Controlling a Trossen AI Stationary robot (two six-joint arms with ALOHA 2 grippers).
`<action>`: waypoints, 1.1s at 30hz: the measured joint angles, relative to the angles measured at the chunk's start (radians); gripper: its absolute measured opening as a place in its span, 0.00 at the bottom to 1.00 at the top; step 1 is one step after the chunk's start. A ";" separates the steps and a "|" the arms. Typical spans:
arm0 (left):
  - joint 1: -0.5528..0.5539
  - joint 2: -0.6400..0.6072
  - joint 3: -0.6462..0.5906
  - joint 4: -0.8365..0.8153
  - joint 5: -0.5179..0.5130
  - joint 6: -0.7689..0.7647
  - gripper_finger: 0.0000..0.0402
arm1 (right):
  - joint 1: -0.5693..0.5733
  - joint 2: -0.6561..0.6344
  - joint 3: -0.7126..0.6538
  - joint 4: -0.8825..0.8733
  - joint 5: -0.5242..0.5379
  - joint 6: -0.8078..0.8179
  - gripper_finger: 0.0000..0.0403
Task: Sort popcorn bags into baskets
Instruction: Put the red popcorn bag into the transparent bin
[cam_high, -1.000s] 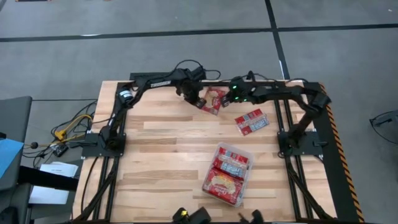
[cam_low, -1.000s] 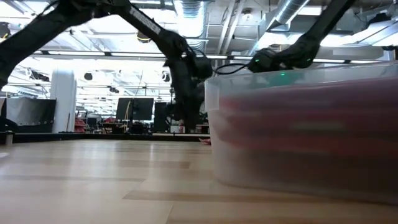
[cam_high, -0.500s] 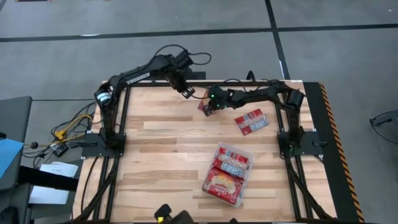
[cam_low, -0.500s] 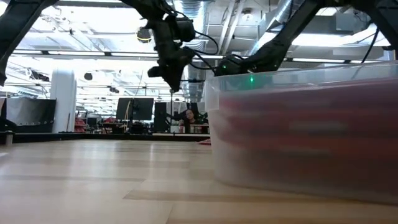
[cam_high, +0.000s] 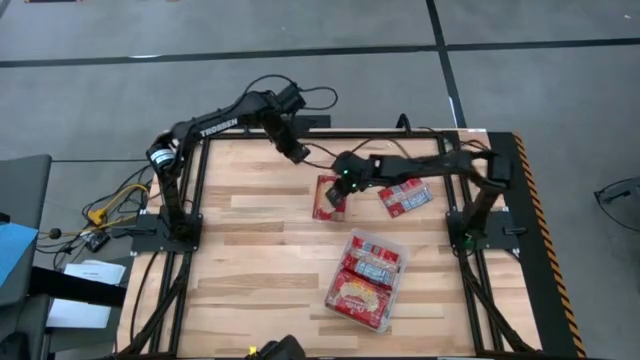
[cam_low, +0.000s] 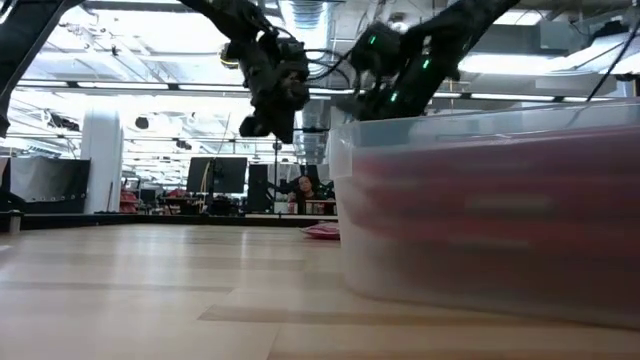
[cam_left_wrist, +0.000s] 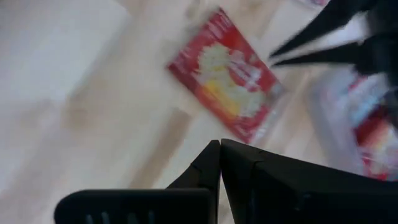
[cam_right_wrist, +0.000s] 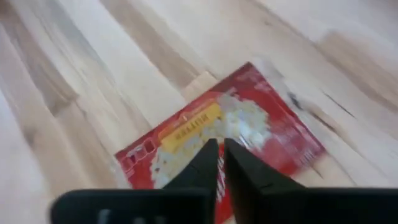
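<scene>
A bag is lying flat on the tabletop, directly beneath the right pincer, whose fingers are sitting slightly apart, empty. The left pincer, closed, is hovering farther back.

A wooden table stands on grey floor, cables beside it.

- Floor: grey concrete, crossed by dark seam lines, filling the upper frame.
- Ceiling: bright strip lights and exposed ducts, upper frame.
- White column: left.
- Dark monitors: centre left.
</scene>
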 joint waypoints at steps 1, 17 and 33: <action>-0.004 0.000 -0.025 0.024 0.025 -0.014 0.00 | -0.001 -0.026 0.000 -0.031 0.011 0.033 0.16; -0.171 0.003 -0.456 0.566 -0.052 -0.233 0.00 | 0.047 0.113 0.001 -0.144 0.043 0.365 0.70; -0.181 0.003 -0.642 0.833 -0.082 -0.379 0.00 | 0.013 0.205 0.005 0.002 -0.109 0.380 0.70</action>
